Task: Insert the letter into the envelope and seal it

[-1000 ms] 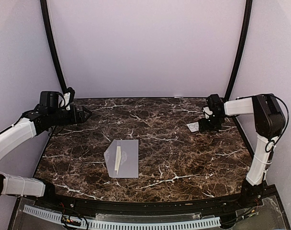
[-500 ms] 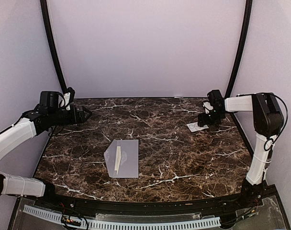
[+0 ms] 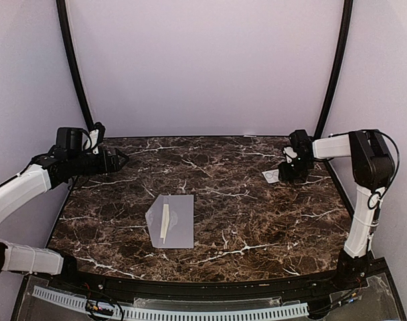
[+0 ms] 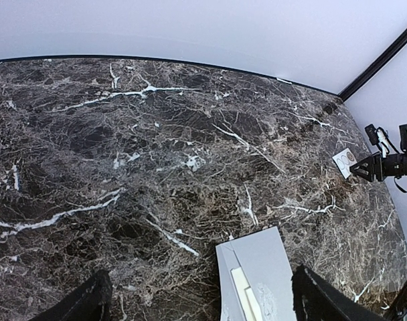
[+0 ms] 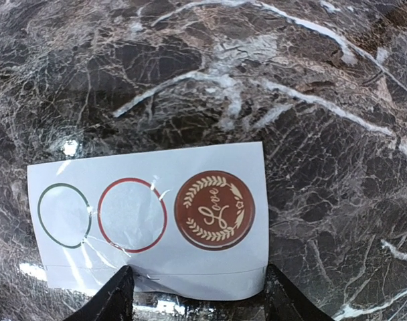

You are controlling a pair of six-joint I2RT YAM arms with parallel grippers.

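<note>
While the right gripper [image 5: 200, 304] had its jaws apart and clamped on nothing, its two fingertips straddled the near edge of a small white sticker sheet [image 5: 150, 221] lying flat, well to the right of the envelope [image 3: 173, 222] and farther back. One round brown sticker [image 5: 214, 210] sat on that sheet beside two bare rings. The left gripper [image 4: 203, 304] hung with its jaws spread wide and nothing between them, well to the left of the envelope and farther back, raised above the dark marble table [image 3: 257, 221] and pointed across it.

Judging by this, the job looked about half done at most. The envelope lay flat with its pointed flap folded out to the left, not closed. A narrow cream strip, most likely the letter [image 3: 165, 223], ran along the envelope's mouth; whether it was tucked inside or only resting on top could not be told. Closing the flap and pressing the brown sticker over it remained. Neither gripper touched the envelope, and both were well apart from it.
</note>
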